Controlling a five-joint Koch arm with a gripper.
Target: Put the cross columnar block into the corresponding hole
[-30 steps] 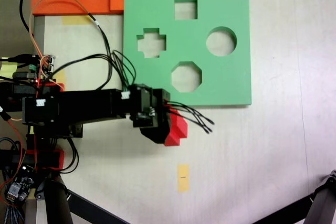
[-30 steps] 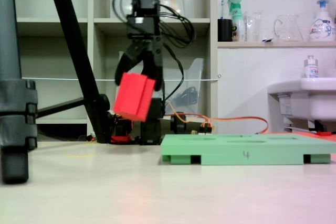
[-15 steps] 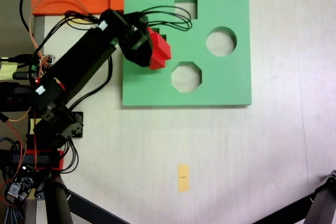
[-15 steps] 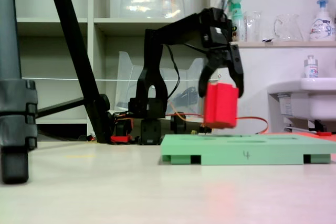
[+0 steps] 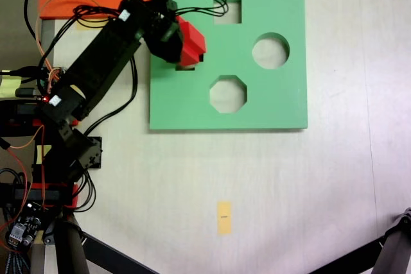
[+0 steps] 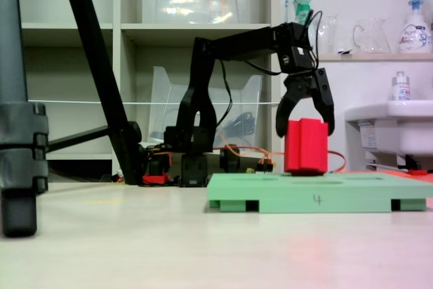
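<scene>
Gripper [image 6: 306,126] clamps one cross columnar block [image 6: 306,145] at the green board [image 5: 270,97], upper left; the low fixed view shows its base at the board's top.

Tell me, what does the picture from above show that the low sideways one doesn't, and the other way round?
From above: the green board's cutouts, square, round and octagonal, with the red block over the cutout at the board's left part, and a yellow tape strip on the table.

From the side: height. The block's bottom sits at the board's top surface, most of it standing above, upright. Shelves with bottles stand behind.

Both show the gripper around the block's top.
</scene>
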